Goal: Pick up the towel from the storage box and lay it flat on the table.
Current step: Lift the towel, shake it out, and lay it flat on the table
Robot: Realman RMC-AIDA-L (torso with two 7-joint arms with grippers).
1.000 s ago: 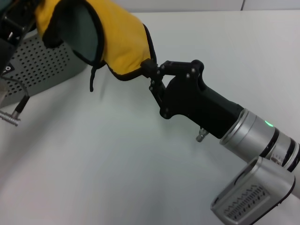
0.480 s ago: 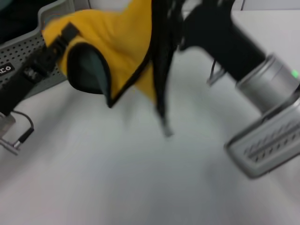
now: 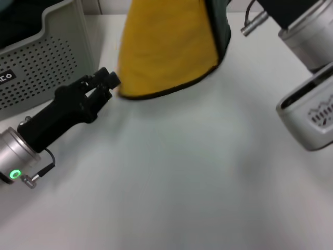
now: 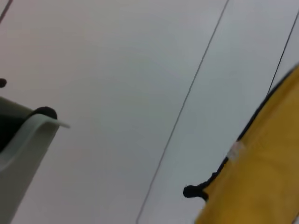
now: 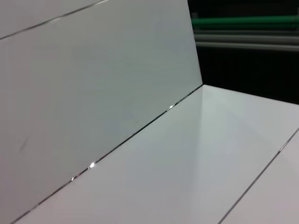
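The towel (image 3: 169, 47) is already out of the storage box (image 3: 44, 62), hung above the table (image 3: 171, 182); flattening remains. The left tool (image 3: 110, 80), narrow and empty, sits beside its hem. The right tool is shut.

The head camera looks down close on the worktop (image 3: 171, 187). Both wrist cameras face blank walls; the left shares the towel (image 4: 261, 168).

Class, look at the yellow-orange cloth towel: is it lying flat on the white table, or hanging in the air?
Hanging. The yellow-orange cloth towel drapes downward above the white table, outside the perforated grey-green storage box.
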